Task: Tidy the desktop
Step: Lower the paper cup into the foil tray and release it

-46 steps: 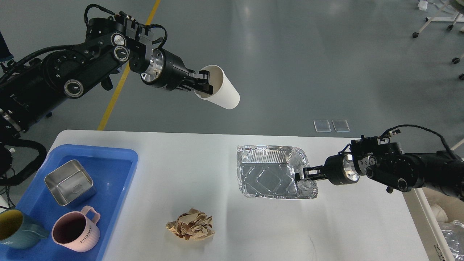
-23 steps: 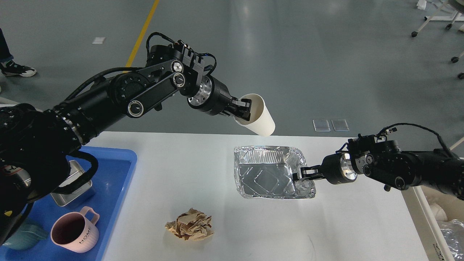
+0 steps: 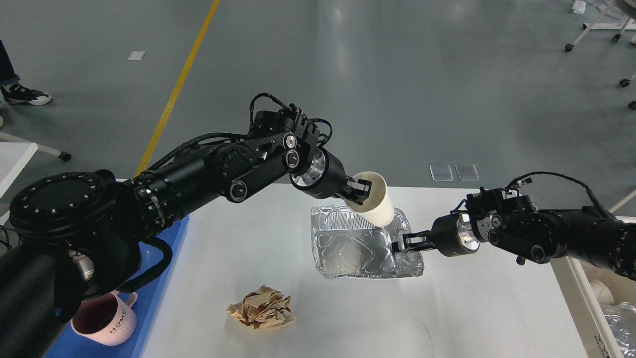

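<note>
The white desktop (image 3: pixel 477 308) fills the lower view. My left gripper (image 3: pixel 358 193) is shut on the rim of a white paper cup (image 3: pixel 376 205), held tilted over the far edge of a crumpled foil tray (image 3: pixel 354 247). Whether the cup's base touches the foil I cannot tell. My right gripper (image 3: pixel 403 240) is shut on the foil tray's right rim. A ball of crumpled brown paper (image 3: pixel 261 308) lies on the desktop near the front.
A blue plastic tray (image 3: pixel 166 268) at the left edge holds a pink mug (image 3: pixel 102 323); my left arm hides most of it. A cream-white bin (image 3: pixel 579 286) with foil scraps stands beyond the desktop's right edge.
My left arm swung right and down, bringing the paper cup from above the far edge to just over the foil tray. The foil tray and right gripper shifted slightly left.
</note>
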Robot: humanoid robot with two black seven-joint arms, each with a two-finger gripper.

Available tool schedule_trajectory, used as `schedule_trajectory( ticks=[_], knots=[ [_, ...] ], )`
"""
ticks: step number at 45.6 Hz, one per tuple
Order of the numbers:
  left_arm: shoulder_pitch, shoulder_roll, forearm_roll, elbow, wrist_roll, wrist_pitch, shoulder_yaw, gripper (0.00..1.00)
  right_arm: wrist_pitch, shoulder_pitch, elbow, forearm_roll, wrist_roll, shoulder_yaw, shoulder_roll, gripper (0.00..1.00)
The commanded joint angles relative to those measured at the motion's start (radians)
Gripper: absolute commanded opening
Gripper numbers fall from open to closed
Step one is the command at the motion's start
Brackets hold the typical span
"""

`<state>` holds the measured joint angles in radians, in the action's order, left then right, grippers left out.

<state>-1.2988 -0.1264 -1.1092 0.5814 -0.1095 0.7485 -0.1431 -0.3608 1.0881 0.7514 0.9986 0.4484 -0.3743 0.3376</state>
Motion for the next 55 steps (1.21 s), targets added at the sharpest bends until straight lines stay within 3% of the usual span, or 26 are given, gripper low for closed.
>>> schedule_trajectory(
  ticks=[1,9,35,47,55],
  knots=[
    [0.021,-0.021,0.0,-0.005,-0.001,-0.02,0.013,0.0,0.0,0.004,0.0,0.0,0.001,0.0,0.0,0.0],
    [0.038,-0.048,0.0,-0.04,-0.004,-0.035,0.019,0.04,0.0,0.004,0.003,0.0,0.001,0.0,0.0,0.0],
    [0.064,-0.047,0.117,-0.054,-0.004,-0.101,0.011,0.96,0.0,0.003,0.012,0.0,0.001,0.0,0.009,0.0],
    [-0.033,-0.029,0.252,-0.054,-0.002,-0.113,0.003,0.98,0.0,0.001,0.013,0.0,0.004,0.0,0.021,0.0],
    [-0.096,0.045,0.359,-0.054,0.007,-0.152,-0.001,0.98,-0.001,0.009,0.014,0.0,0.006,0.0,0.034,0.0]
  ],
)
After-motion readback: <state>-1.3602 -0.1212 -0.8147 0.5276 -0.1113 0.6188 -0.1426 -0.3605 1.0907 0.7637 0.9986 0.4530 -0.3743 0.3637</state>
